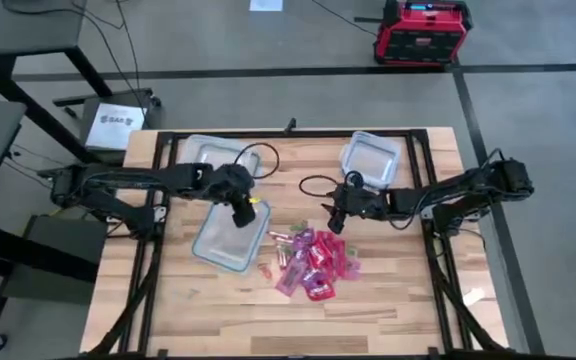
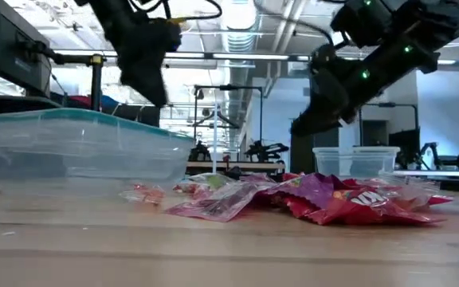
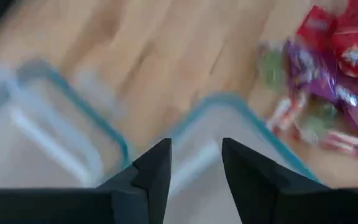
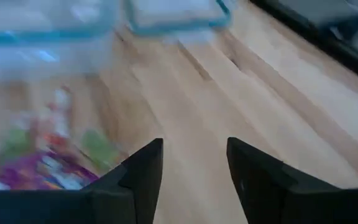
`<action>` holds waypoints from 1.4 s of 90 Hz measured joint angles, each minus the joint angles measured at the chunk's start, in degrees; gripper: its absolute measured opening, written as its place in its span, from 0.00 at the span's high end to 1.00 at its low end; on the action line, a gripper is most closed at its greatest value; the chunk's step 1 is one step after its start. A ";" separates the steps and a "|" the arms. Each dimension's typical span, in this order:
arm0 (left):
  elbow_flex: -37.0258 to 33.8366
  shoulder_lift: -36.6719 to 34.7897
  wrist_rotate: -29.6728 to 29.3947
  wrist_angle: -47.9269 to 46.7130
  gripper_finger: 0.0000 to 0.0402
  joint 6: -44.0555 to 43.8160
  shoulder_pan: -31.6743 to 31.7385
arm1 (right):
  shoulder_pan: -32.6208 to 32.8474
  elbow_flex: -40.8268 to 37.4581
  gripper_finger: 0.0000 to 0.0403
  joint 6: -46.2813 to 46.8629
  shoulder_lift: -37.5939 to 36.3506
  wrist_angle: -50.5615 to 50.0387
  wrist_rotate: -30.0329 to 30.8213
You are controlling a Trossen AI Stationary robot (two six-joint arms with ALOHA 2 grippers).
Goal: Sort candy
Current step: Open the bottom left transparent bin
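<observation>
The candy (image 1: 311, 262) lay heaped on the worktop (image 1: 388, 310), near-centre, just right of a clear container (image 1: 226, 238), likely so either arm could reach it. Two more containers (image 1: 211, 152) (image 1: 371, 158) waited at the far side, apparently as destinations for the other kinds. The left gripper (image 1: 244, 214) hovered over the nearest container's right edge, fingers parted narrowly with nothing between them. The right gripper (image 1: 336, 216) hung just beyond the heap's far side, also slightly open and empty, seemingly poised for a pick.
</observation>
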 joint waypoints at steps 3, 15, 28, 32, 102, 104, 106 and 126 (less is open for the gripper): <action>0.07 0.00 1.23 -1.29 0.68 -2.85 -1.14 | -0.36 0.00 0.59 -1.64 0.00 3.02 -1.63; -1.98 0.00 3.08 -5.52 0.68 -13.83 -7.08 | -3.78 2.22 0.59 -3.60 3.36 10.70 -8.38; -6.52 0.04 1.28 -4.61 0.68 -21.32 -12.73 | -7.09 9.80 0.59 -3.64 11.82 9.27 -17.01; -7.97 0.05 0.90 -3.87 0.68 -21.91 -13.94 | -7.65 12.66 0.59 -3.73 14.44 9.02 -18.67; -14.16 0.59 -5.57 13.95 0.69 -1.81 -3.88 | -11.26 35.15 0.59 -12.47 25.14 -33.24 -22.86; -14.16 0.59 -5.59 14.34 0.69 -1.62 -3.24 | -11.50 35.13 0.59 -12.26 24.49 -34.64 -22.20; -14.16 0.59 -5.57 14.82 0.69 -1.37 -2.64 | -11.77 35.06 0.59 -12.19 23.90 -36.19 -21.51; -13.55 0.59 -5.59 18.96 0.69 1.88 0.45 | -15.05 33.71 0.59 -12.06 18.19 -47.69 -14.44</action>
